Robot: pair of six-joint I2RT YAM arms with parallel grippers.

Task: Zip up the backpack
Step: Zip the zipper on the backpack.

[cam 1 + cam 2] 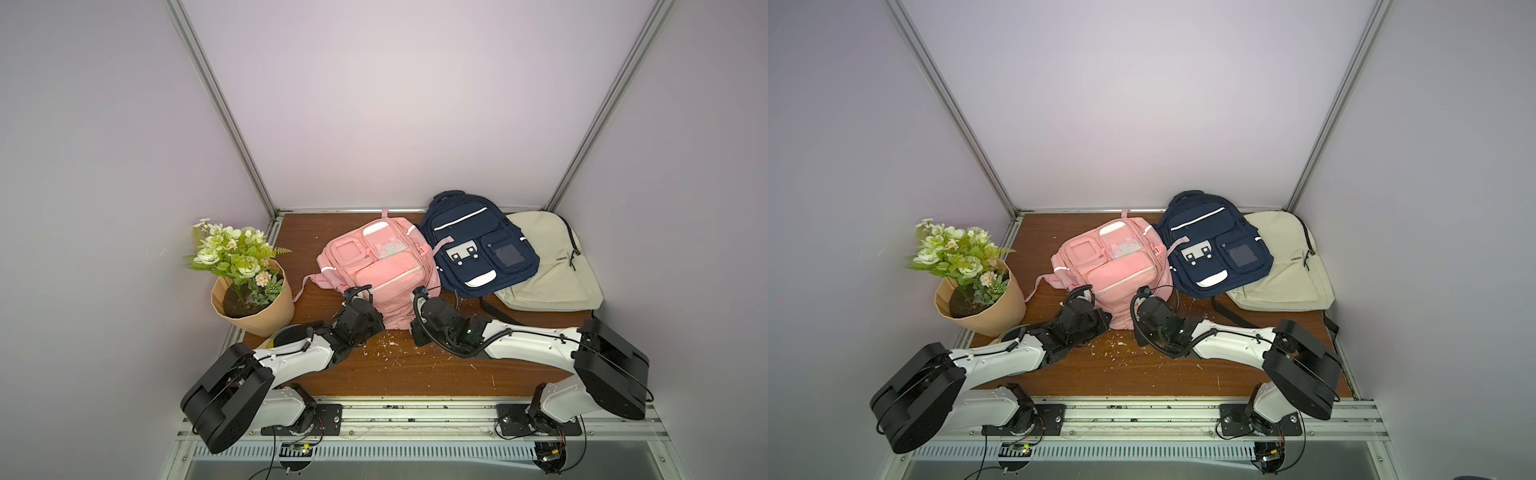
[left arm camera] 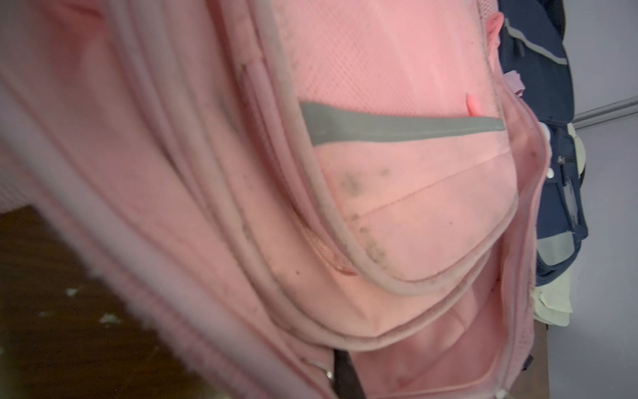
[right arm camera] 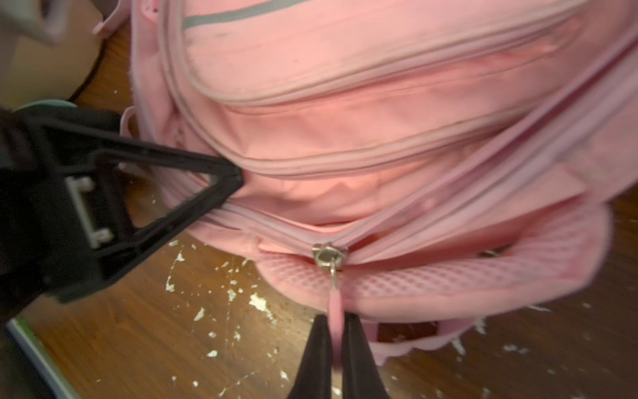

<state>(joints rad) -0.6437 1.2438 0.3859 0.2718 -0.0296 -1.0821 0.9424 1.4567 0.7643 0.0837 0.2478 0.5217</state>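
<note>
My left claw (image 3: 238, 179) is pinched shut on the near-left seam of the pink backpack (image 1: 386, 266), which lies on the surface (image 1: 415, 365). From there the track looks joined up to the zipper slider (image 3: 327, 256). Right of it, the teeth still gape. My right claw (image 3: 334, 328) grips the pull tab (image 3: 334, 304), and I judge a good stretch remains.

Pink backpack (image 2: 172, 179) is filling the view, close up.
A grey strip (image 2: 397, 126) is crossing its soiled pocket (image 2: 431, 221); a navy backpack (image 2: 538, 69) and a cream bag (image 2: 552, 304) are showing beyond; a white-flecked table (image 2: 51, 276) is showing beside it.
</note>
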